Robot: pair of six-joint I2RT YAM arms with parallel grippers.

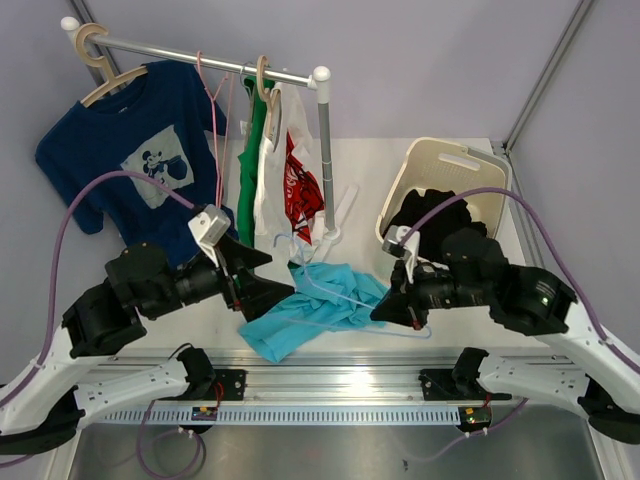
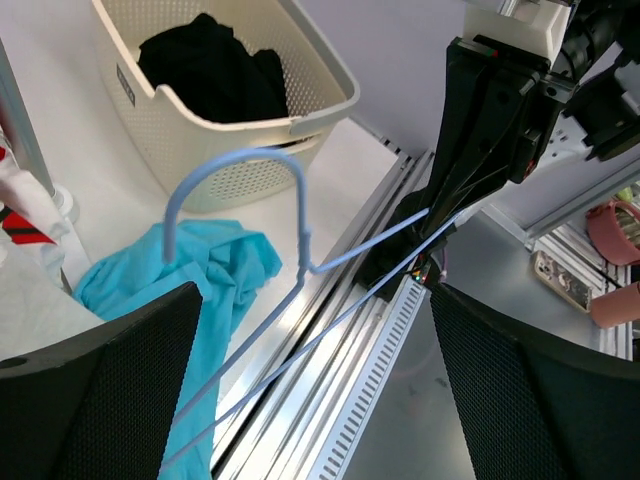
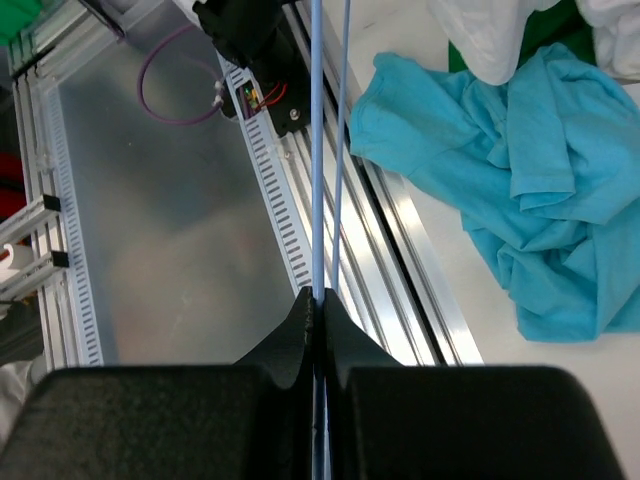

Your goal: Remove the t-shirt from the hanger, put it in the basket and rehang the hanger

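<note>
A teal t-shirt (image 1: 310,312) lies crumpled on the table near the front edge, and also shows in the left wrist view (image 2: 205,265) and right wrist view (image 3: 520,170). A pale blue wire hanger (image 1: 345,295) hangs in the air over it, its hook (image 2: 240,160) upward and bare. My right gripper (image 1: 380,312) is shut on the hanger's wires (image 3: 322,200) at its right end. My left gripper (image 1: 280,275) is open and empty at the shirt's left side, with the hanger's wires between its fingers (image 2: 100,400). I cannot tell whether the hanger's far end is still inside the shirt.
A cream laundry basket (image 1: 470,165) with black clothes stands at the right. A clothes rail (image 1: 230,65) at the back holds a navy t-shirt (image 1: 130,140) plus green and white garments (image 1: 280,170). The aluminium frame (image 1: 330,385) runs along the front edge.
</note>
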